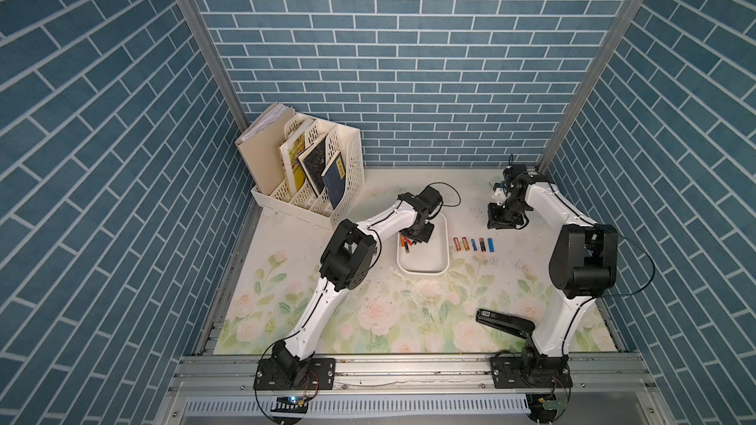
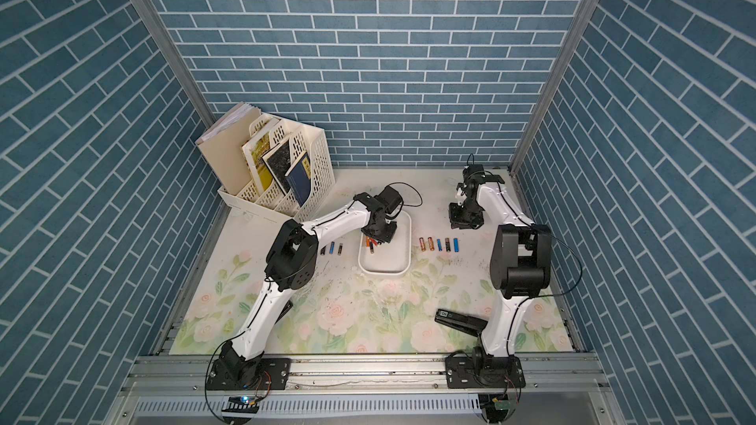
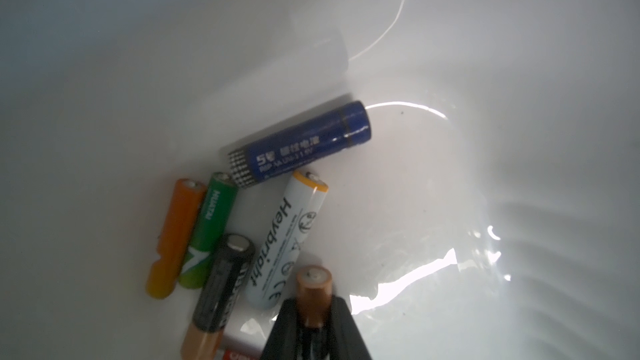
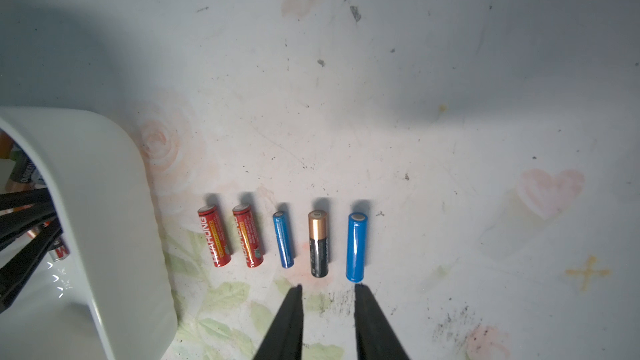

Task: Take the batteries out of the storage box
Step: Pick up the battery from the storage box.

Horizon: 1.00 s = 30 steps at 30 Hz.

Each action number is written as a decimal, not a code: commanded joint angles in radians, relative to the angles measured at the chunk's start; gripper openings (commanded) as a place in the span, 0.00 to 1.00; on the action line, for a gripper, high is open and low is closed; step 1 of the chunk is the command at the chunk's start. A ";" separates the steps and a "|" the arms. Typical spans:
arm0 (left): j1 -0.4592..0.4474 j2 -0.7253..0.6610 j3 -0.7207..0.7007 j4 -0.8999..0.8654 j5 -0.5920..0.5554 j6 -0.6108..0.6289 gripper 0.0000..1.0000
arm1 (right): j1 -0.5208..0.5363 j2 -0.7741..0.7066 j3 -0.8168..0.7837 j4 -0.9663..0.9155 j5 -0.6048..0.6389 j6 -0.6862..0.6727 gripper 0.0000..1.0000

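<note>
Inside the storage box [image 1: 424,274], toward the wall on the robot's left, the left hand [image 3: 314,303] had its jaws pressed against both sides of a copper-capped battery [image 3: 314,287]. That battery pointed its end at the wrist camera. Whether it had cleared the box floor could not be told.

Close beside it lay the other batteries in the box, huddled and mostly touching: a blue battery [image 3: 301,143], a white battery [image 3: 289,240], a green battery [image 3: 207,230], an orange battery [image 3: 176,237] and a black battery [image 3: 225,282]. At least one more sat at the edge of the wrist view.

Out on the table [image 1: 409,322], a row of five batteries [image 4: 284,240] lay side by side just to the right of the box. Three more batteries [image 2: 332,248] lay to its left in a top view.

The right hand [image 4: 329,287] hung over the table just beyond that row, its jaws part-way apart with nothing between them.

The step in hand looked like the pick of one battery, with roughly half the job done. The next move would call for a straight lift, since the white battery lay right against the fingers and could be dragged along. After that would come a carry over the rim and a set-down parallel to the three on the left.
</note>
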 commanded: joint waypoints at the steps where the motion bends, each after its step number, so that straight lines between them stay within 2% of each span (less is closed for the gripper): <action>1: -0.003 -0.035 0.009 -0.026 0.047 -0.020 0.15 | 0.015 -0.035 -0.003 -0.011 -0.021 0.005 0.29; 16: 0.032 -0.192 -0.054 0.022 0.149 -0.071 0.15 | 0.045 -0.008 0.031 -0.015 -0.031 0.009 0.29; 23: 0.073 -0.298 -0.166 0.079 0.190 -0.090 0.15 | 0.055 0.009 0.053 -0.017 -0.032 0.010 0.29; 30: 0.127 -0.400 -0.291 0.107 0.181 -0.094 0.15 | 0.059 0.021 0.066 -0.019 -0.032 0.010 0.29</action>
